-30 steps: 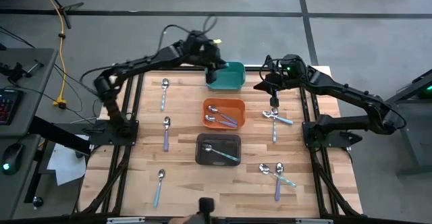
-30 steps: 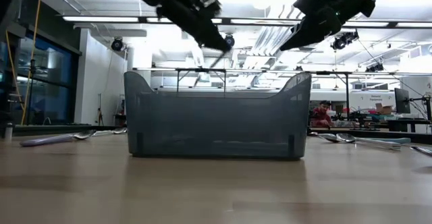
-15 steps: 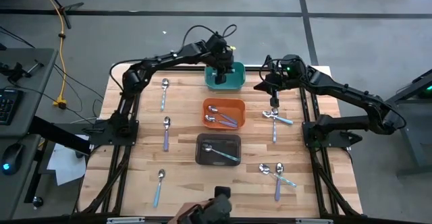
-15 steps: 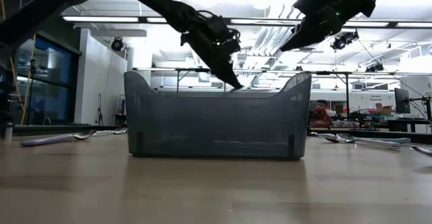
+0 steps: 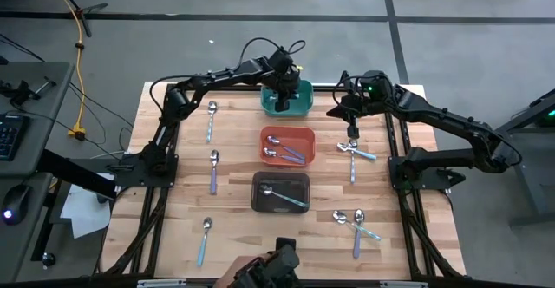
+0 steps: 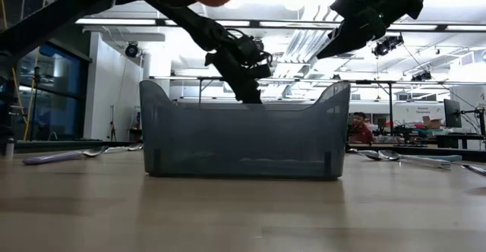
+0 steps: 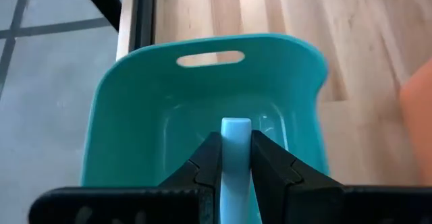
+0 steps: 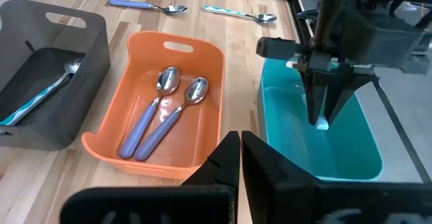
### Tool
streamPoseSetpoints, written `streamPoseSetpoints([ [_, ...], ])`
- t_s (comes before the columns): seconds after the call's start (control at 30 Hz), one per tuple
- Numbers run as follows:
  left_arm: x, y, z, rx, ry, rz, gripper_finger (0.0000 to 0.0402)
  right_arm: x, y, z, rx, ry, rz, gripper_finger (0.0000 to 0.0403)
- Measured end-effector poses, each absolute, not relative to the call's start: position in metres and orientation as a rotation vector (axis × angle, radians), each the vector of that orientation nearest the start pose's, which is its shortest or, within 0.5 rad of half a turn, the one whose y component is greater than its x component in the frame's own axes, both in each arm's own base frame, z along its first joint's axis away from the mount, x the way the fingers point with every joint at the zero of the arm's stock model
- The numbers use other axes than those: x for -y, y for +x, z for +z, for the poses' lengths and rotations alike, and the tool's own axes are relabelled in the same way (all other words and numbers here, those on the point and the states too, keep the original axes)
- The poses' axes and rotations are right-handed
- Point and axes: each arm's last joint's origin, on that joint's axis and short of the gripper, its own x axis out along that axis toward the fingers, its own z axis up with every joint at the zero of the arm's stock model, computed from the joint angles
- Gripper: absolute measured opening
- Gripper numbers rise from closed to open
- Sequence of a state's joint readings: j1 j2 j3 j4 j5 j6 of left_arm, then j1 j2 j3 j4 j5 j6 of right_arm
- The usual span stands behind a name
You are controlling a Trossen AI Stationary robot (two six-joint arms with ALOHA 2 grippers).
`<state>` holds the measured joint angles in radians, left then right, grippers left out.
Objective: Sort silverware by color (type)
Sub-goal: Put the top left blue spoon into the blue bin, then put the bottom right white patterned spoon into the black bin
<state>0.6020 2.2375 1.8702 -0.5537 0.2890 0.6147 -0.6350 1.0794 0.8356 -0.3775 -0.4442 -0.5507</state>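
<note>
From the high view we record the left gripper (image 5: 282, 100) poised over the teal bin (image 5: 301, 108) at the far edge of the bench (image 5: 234, 162), while the right gripper (image 5: 352, 132) hangs near two spoons (image 5: 355, 152) lying crossed on the right; the orange bin (image 5: 288, 133) holds two lavender spoons (image 5: 286, 152), the black bin (image 5: 281, 178) one teal-handled spoon (image 5: 282, 194), and further spoons lie loose on both sides of the bench. In the low view we see the black bin (image 6: 244, 130) filling the middle and the left gripper (image 6: 249, 92) reaching down behind it; what it carries cannot be made out there. The left wrist view settles it: the fingers (image 7: 202, 166), only slightly apart, are clamped on the slim handle of a light blue spoon (image 7: 235, 150) held above the teal bin (image 7: 135, 96), its bowl hidden. From the right wrist view we confirm that arm's own fingers (image 8: 226, 153) are closed on nothing, and we see the left gripper (image 8: 322, 113) with the blue handle tip (image 8: 322, 123) inside the teal bin (image 8: 297, 143). We judge these spoons light, rigid and smooth, the polished bowls likely slippery, so the handle near mid-length is the sound place to grip
</note>
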Motion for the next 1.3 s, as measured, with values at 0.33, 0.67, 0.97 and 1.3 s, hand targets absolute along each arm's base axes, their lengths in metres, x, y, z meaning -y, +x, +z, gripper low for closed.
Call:
streamPoseSetpoints([
  [0.33, -0.272, 0.410, 0.203, -0.880, 0.190, 0.046, 0.0106, 0.123, 0.188, 0.281, -0.563, -0.208, -0.035, 0.0000],
  [0.67, -0.274, 0.402, 0.217, -0.878, 0.217, 0.128, 0.0062, 0.125, 0.187, 0.280, -0.604, -0.133, -0.158, 0.0000],
  [0.97, -0.263, 0.371, 0.218, -0.732, 0.168, 0.234, 0.0010, 0.122, 0.191, 0.278, -0.603, -0.124, -0.138, 0.0000],
  [1.3, -0.212, 0.318, 0.222, -0.434, 0.139, 0.327, 0.0002, 0.105, 0.223, 0.260, -0.664, -0.026, -0.149, 0.0000],
])
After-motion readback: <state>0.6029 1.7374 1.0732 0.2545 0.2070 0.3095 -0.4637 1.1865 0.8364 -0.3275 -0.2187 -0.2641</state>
